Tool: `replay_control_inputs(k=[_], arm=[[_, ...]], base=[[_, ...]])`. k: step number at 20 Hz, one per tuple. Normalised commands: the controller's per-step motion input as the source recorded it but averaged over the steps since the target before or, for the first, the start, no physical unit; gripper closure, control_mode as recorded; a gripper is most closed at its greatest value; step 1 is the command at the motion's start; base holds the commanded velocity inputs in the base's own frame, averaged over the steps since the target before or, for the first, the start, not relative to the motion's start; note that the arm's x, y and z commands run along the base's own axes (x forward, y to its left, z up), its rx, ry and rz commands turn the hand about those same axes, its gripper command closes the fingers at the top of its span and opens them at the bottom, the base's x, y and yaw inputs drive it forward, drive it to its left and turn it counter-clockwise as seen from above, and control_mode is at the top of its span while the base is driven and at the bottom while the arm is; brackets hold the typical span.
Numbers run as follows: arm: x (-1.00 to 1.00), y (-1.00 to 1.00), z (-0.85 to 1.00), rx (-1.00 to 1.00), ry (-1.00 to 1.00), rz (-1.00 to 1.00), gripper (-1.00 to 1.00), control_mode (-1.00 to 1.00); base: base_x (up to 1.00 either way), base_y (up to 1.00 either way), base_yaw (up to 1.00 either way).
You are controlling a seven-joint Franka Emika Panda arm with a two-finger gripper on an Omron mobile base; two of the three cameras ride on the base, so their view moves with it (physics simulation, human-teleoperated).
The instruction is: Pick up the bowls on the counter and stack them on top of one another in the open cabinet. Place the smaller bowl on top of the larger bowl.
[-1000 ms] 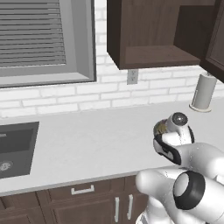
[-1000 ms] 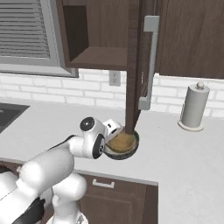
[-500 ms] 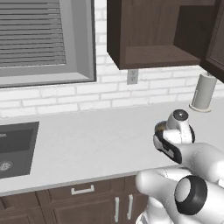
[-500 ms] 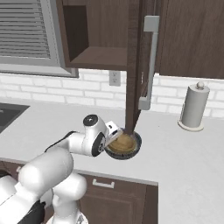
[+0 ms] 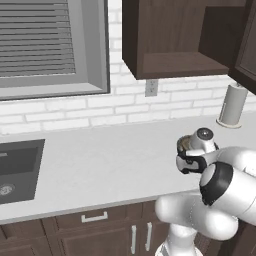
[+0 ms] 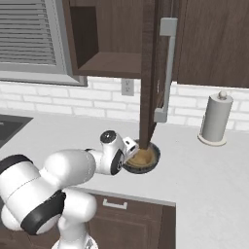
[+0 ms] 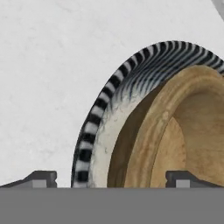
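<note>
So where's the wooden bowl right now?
The wooden bowl sits nested inside the grey bowl on the counter, below the open cabinet door, right at the gripper.

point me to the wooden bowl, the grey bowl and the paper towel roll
wooden bowl [image 7: 183,131], hand view, on its golden inner wall.
grey bowl [image 7: 120,94], hand view, on its striped rim, around the wooden bowl.
paper towel roll [image 6: 214,118], right base view, on the middle of its upright side.

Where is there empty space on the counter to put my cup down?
The counter is bare from the sink across to the robot's gripper. It is crowded by the stacked bowls under the cabinet door, near the paper towel roll.
</note>
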Motion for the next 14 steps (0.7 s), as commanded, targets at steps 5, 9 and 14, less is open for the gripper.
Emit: replay_control_inputs(k=[5, 9, 14], arm=[[-0.21, 0.00, 0.00, -0.02, 0.00, 0.03, 1.00, -1.00], [-0.69, 0.00, 0.82, 0.01, -0.03, 0.09, 1.00, -1.00], [-0.72, 0.02, 1.00, -0.03, 0.00, 0.08, 1.00, -1.00]], base=[[0.00, 0.00, 0.00], [0.00, 0.00, 0.00], [0.00, 0.00, 0.00]])
